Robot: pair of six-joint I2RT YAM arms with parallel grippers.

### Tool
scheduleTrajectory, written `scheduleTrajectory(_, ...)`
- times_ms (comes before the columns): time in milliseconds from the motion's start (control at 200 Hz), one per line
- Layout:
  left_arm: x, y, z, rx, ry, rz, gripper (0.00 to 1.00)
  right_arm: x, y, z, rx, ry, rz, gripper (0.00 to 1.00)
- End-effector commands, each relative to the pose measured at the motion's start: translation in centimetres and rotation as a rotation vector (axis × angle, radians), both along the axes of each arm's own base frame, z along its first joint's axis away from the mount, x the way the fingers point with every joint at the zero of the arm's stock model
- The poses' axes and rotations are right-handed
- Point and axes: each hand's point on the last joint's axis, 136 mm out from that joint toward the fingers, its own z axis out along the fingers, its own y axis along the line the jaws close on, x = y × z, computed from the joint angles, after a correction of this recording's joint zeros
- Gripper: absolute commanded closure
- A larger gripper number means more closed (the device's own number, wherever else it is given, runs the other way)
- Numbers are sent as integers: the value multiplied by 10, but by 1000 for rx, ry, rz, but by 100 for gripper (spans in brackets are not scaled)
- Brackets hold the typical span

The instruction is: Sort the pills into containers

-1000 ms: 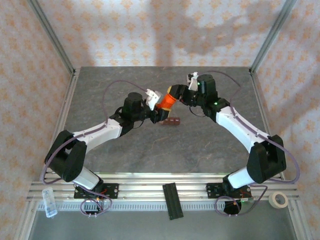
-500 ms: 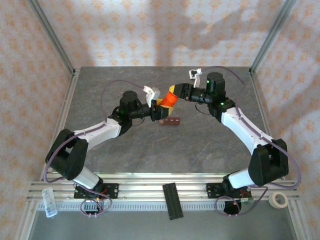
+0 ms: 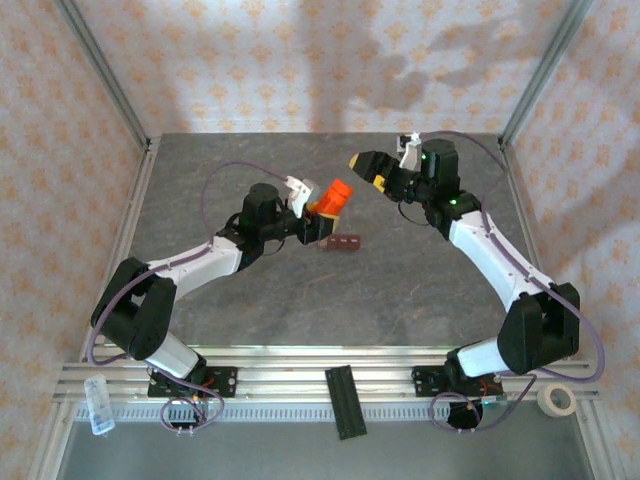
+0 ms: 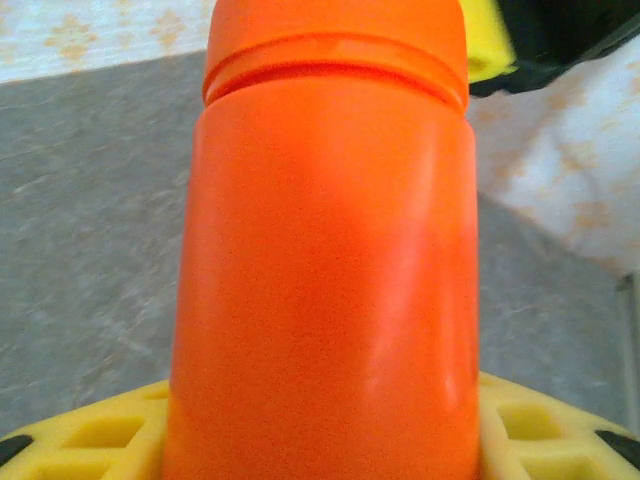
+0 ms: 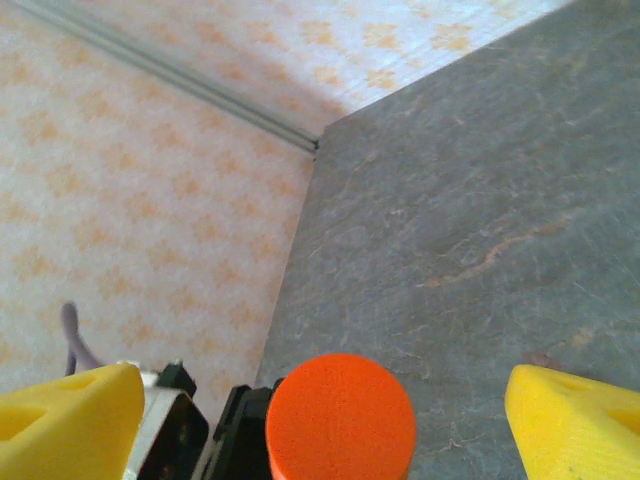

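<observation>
Left hand (image 3: 323, 207) seemingly clamps the bottle (image 3: 337, 193); right hand (image 3: 368, 164) spread wide, raised.

An orange bottle (image 4: 320, 280) runs up the middle of the view, its cap (image 4: 335, 35) on, with a groove where cap meets body. The left gripper (image 4: 320, 445) clasps its lower part, its yellow fingers (image 4: 85, 430), with square recesses, pressed against it at left and right. The grey stone table (image 4: 90, 220) lies on both sides, with a patterned wall (image 4: 560, 170) beyond. Right of the cap, a yellow piece (image 4: 487, 45) adjoins something black.
</observation>
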Motion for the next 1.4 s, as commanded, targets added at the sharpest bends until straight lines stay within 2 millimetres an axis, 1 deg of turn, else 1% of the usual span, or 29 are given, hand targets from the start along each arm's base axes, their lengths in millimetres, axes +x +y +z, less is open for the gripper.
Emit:
scheduleTrajectory(0, 9, 7, 21, 121, -158, 78, 100, 5, -10, -8, 12, 129, -130, 7)
scheduleTrajectory(75, 9, 6, 17, 178, -187, 97, 100, 3, -5, -17, 4, 164, -132, 7)
scheduleTrajectory(250, 8, 0, 13, 237, -212, 95, 100, -5, 14, -25, -28, 182, -105, 6)
scheduleTrajectory(365, 8, -2, 12, 240, -215, 95, 100, -8, 21, -35, -55, 204, -104, 7)
scheduleTrajectory(490, 7, -4, 12, 241, -218, 91, 100, -9, 23, -46, -63, 226, -106, 8)
scheduleTrajectory(846, 7, -8, 14, 236, -222, 85, 100, -10, 35, -51, -40, 235, -73, 21)
scheduleTrajectory(971, 7, -9, 14, 234, -225, 85, 100, -8, 38, -51, -36, 237, -65, 22)
scheduleTrajectory(1066, 7, -10, 14, 231, -224, 83, 100, -8, 40, -51, -34, 237, -60, 27)
scheduleTrajectory(1286, 6, -11, 14, 227, -222, 79, 100, -9, 39, -50, -38, 225, -61, 53)
scheduleTrajectory(1336, 6, -12, 14, 223, -220, 76, 100, -9, 39, -49, -44, 215, -60, 56)
scheduleTrajectory(1391, 5, -12, 14, 218, -216, 73, 100, -8, 37, -47, -50, 198, -61, 57)
